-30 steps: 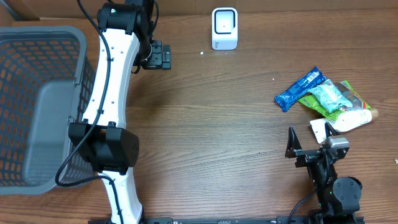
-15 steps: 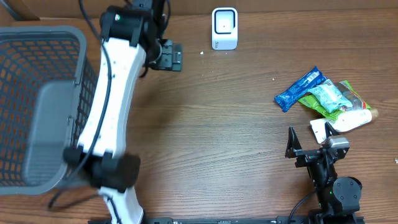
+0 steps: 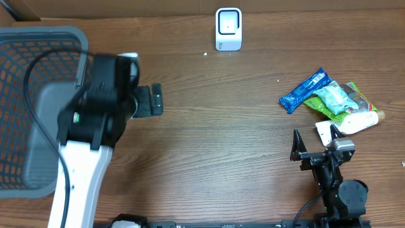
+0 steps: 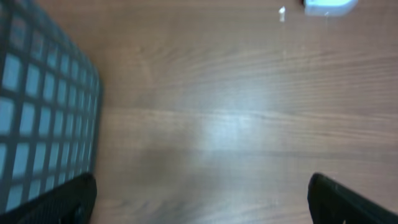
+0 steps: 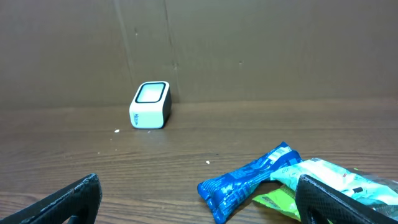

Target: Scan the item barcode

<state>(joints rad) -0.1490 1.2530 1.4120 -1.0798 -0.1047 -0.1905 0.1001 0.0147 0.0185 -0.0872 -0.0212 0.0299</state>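
Left hand (image 3: 155, 100) farther back; crinkled blue packet (image 3: 305, 90)

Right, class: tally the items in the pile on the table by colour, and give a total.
Blue packet: 1
Teal packet: 1
Green packet: 1
White: 2, a tube and a flat piece
Total: 5

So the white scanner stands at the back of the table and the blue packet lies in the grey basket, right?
Not quite: the white scanner stands at the back, but the blue packet lies on the table, far from the grey basket. The overhead view shows it.
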